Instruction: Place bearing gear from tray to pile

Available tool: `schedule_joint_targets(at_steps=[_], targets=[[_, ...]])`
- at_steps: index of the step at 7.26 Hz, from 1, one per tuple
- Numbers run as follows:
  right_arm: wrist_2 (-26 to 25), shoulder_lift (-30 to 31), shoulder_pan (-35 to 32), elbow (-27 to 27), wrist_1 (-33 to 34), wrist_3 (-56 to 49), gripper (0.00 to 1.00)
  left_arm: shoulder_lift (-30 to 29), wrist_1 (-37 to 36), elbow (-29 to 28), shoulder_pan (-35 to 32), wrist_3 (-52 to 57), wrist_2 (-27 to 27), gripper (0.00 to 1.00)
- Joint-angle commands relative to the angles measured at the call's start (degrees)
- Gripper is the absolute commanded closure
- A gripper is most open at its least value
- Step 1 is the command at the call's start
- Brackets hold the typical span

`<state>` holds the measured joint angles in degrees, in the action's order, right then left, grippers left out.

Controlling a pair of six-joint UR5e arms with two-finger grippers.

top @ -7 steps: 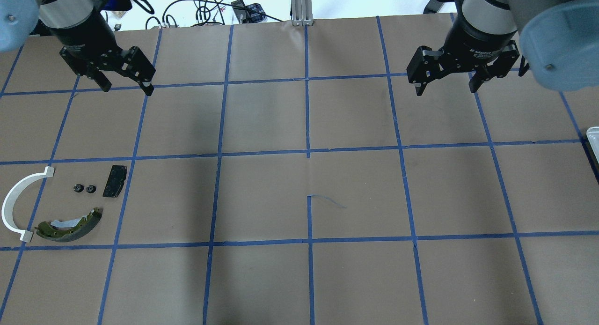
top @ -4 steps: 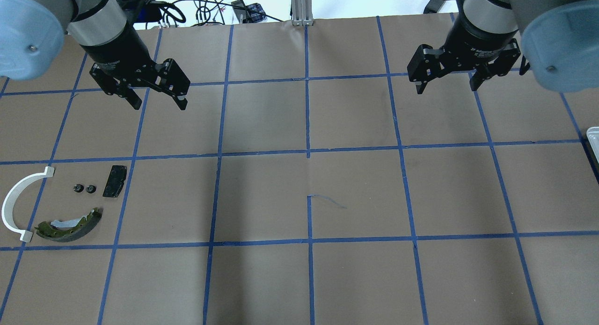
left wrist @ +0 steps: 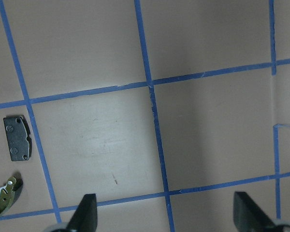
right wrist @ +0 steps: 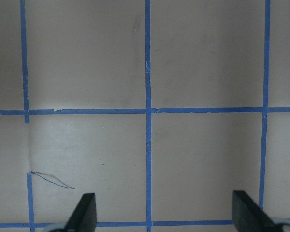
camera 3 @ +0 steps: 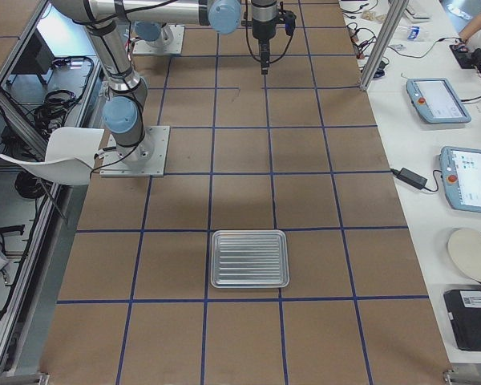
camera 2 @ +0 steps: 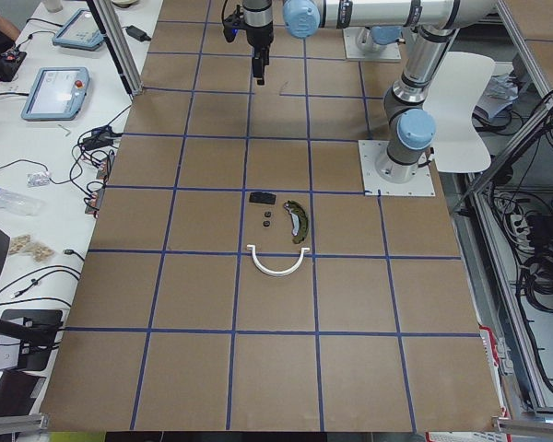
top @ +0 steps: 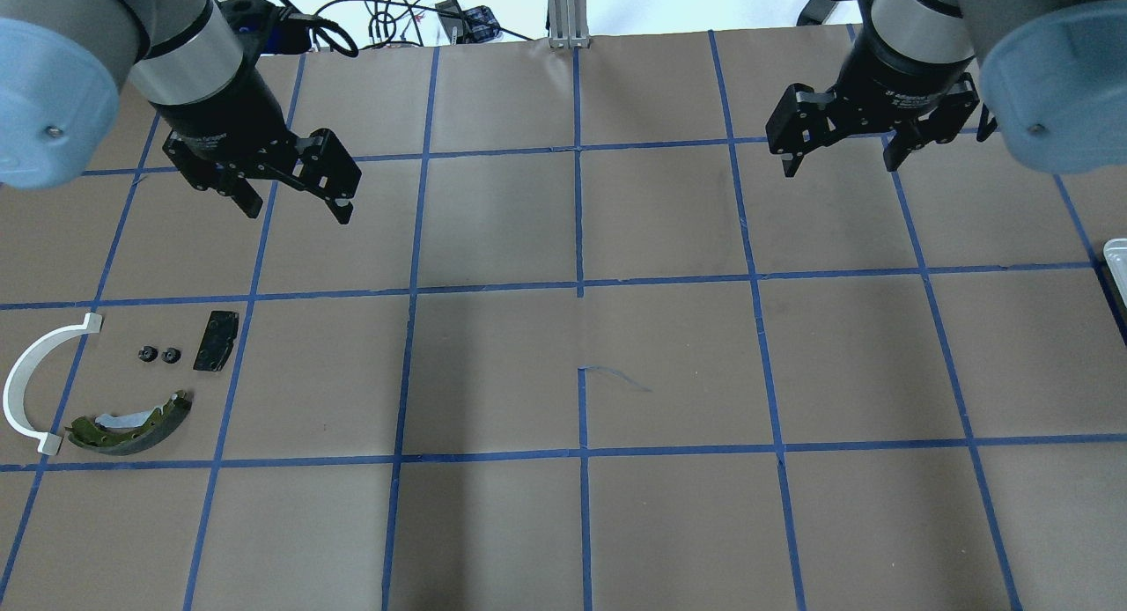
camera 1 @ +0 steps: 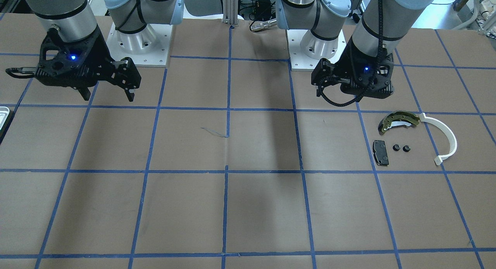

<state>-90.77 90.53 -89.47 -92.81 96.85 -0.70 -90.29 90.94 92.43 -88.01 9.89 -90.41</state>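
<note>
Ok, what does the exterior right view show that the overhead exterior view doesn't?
Only exterior right: the whole tray, ridged, with nothing visible in it. Only overhead: the pile's brake shoe, white half-ring, black pad and two small black parts, plus the open left gripper. Both: the right gripper and the taped table; overhead catches just a sliver of the tray.
</note>
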Motion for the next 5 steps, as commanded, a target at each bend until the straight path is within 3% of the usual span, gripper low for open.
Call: schedule_joint_targets(at_steps=[1,5], targets=[[0.06,0.00,-0.09,0.00,0.09,0.00,0.00,1.60,-0.67,1.26,0.47,0.04,-0.29,0.00],[0.06,0.00,-0.09,0.00,0.09,0.00,0.00,1.87,-0.76,2.23,0.56,0.04,-0.11,0.00]])
